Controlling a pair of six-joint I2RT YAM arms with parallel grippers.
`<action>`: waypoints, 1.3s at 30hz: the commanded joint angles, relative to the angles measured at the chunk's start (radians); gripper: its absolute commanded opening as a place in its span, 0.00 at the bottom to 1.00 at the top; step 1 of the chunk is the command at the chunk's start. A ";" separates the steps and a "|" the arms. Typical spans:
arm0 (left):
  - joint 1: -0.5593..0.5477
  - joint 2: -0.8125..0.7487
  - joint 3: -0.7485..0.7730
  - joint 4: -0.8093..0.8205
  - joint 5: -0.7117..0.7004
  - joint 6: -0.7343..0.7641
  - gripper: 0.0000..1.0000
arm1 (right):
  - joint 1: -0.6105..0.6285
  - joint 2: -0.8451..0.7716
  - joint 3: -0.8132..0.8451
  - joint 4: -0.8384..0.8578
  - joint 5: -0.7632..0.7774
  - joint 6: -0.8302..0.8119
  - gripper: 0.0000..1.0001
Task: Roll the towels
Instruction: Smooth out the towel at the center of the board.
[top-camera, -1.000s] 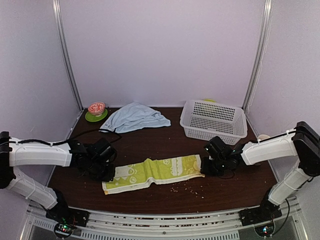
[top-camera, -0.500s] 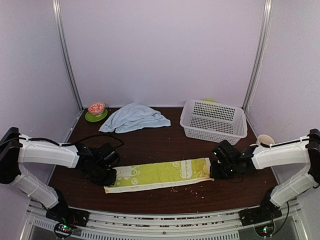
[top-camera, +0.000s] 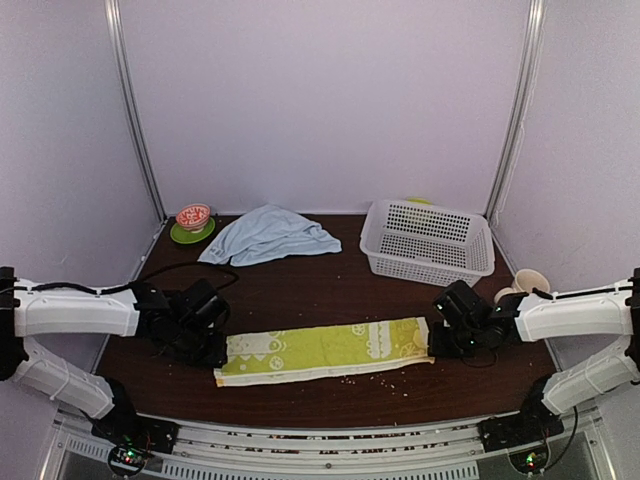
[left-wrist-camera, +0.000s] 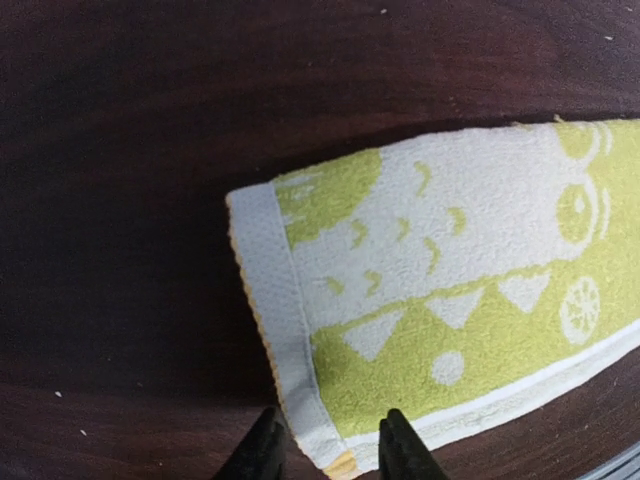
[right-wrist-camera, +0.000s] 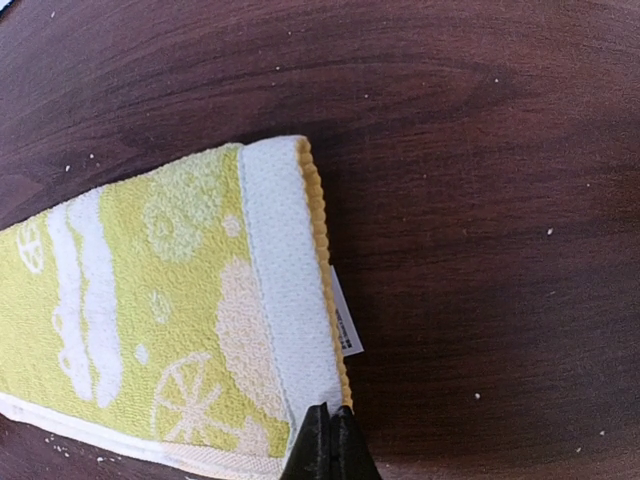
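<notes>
The lime-green towel (top-camera: 325, 350) with white figures lies stretched flat as a long folded strip across the front of the table. In the left wrist view its white-hemmed left end (left-wrist-camera: 450, 290) lies on the wood, and my left gripper (left-wrist-camera: 328, 440) stands open with the near corner between its fingers. My right gripper (right-wrist-camera: 330, 430) is shut on the near corner of the towel's right end (right-wrist-camera: 180, 310), beside a small white tag (right-wrist-camera: 345, 320). From above, the left gripper (top-camera: 217, 355) and right gripper (top-camera: 436, 345) sit at the strip's two ends. The pale-blue towel (top-camera: 268, 235) lies crumpled at the back left.
A white perforated basket (top-camera: 430, 268) stands at the back right. A red bowl on a green saucer (top-camera: 193, 217) sits in the back left corner, and a pale cup (top-camera: 528, 280) by the right edge. Crumbs (top-camera: 380, 378) dot the wood in front of the green towel.
Both arms pulled the green towel out flat and straight, and it shifted right. The left gripper's jaws have just opened off the towel's left corner. The right gripper stays shut.
</notes>
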 joint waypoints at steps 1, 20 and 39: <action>-0.002 -0.080 -0.025 -0.032 -0.011 -0.065 0.39 | -0.007 -0.014 -0.003 -0.012 0.023 -0.013 0.00; -0.002 0.036 -0.056 0.051 0.042 -0.095 0.23 | -0.007 0.002 0.013 0.003 0.005 -0.029 0.00; -0.002 -0.091 -0.015 -0.050 0.013 -0.092 0.00 | -0.007 -0.034 0.051 -0.043 0.019 -0.044 0.00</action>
